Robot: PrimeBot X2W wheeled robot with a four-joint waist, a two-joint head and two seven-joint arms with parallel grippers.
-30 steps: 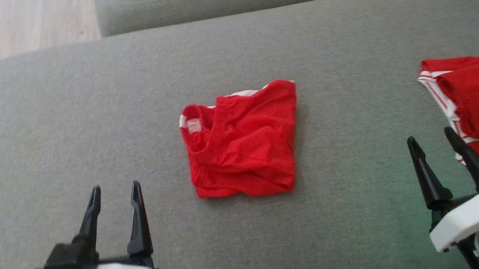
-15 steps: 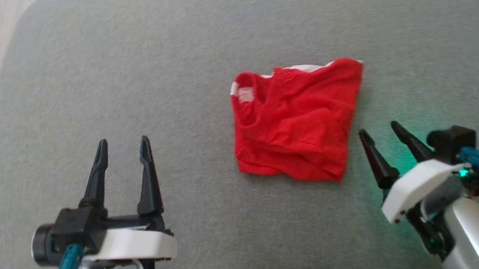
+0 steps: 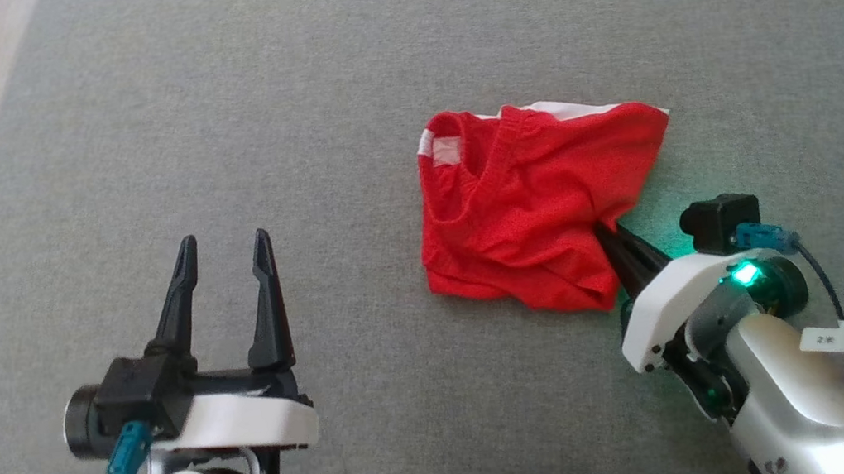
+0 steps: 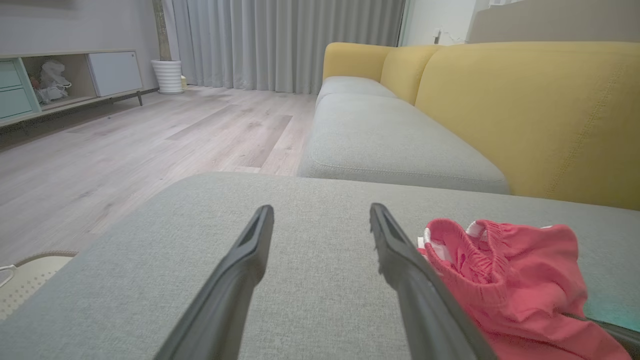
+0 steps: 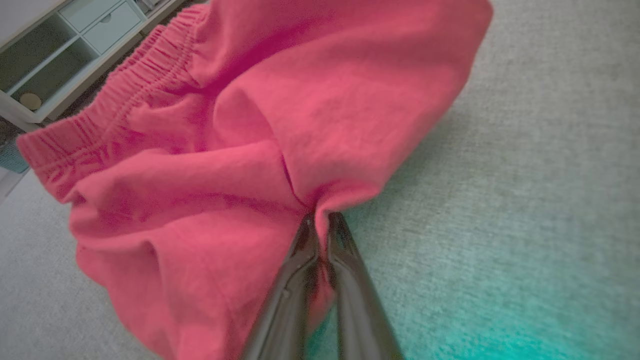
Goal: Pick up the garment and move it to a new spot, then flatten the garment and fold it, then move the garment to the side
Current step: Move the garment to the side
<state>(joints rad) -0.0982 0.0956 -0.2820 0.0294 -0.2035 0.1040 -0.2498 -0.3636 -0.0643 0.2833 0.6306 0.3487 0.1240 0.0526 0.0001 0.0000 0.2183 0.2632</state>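
Pinching a gather of cloth at the near right edge of the red shorts [image 3: 527, 213], the right gripper [image 5: 319, 222] had its jaws clenched on the fabric, which puckered around the tips. The shorts lay rumpled in the middle of the grey cushion [image 3: 285, 107], seemingly not lifted. The left gripper [image 3: 222, 240] hung with jaws spread wide over bare cushion, well apart to the shorts' left. By my judgement the shorts were already folded; only setting aside remained.
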